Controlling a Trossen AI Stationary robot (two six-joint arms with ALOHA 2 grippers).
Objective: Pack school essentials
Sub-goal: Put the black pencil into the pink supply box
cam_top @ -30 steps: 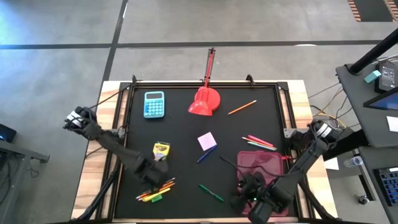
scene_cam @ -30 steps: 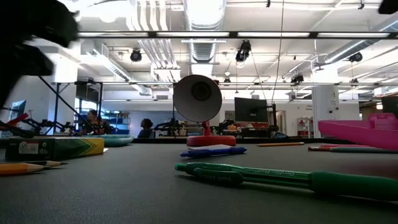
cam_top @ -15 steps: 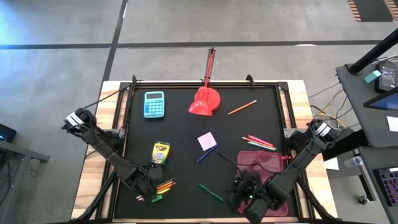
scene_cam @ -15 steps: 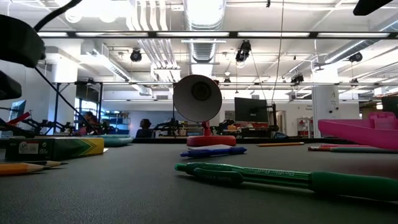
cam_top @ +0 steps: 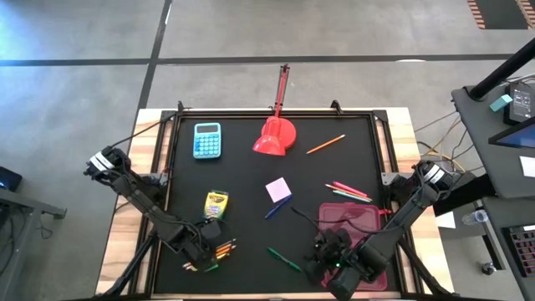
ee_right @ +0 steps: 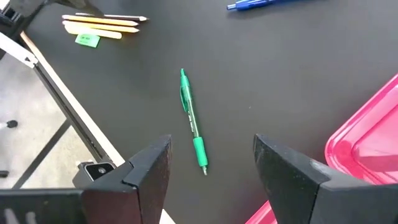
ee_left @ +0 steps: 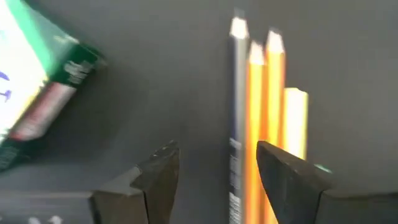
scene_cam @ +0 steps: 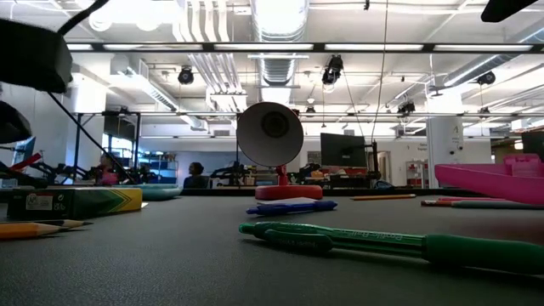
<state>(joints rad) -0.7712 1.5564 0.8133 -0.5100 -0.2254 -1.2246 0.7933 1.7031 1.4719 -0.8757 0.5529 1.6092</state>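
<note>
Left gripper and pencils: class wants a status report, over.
Left gripper open, low over the pencils, nothing held. Right gripper open, above the green pen. Nothing in the way.

Robotics lab / open industrial workspace. Exposed ceiling ducts (scene_cam: 276, 17) w/ hanging spotlights (scene_cam: 331, 70), bare pipes, white columns. Benches w/ monitors (scene_cam: 342, 149) and equipment in bkgd (people seated at far stations (scene_cam: 195, 172)). Polished concrete floor (cam_top: 84, 33) w/ dark tape lines round black-matted worktop (cam_top: 251, 134) on a wooden frame.
</note>
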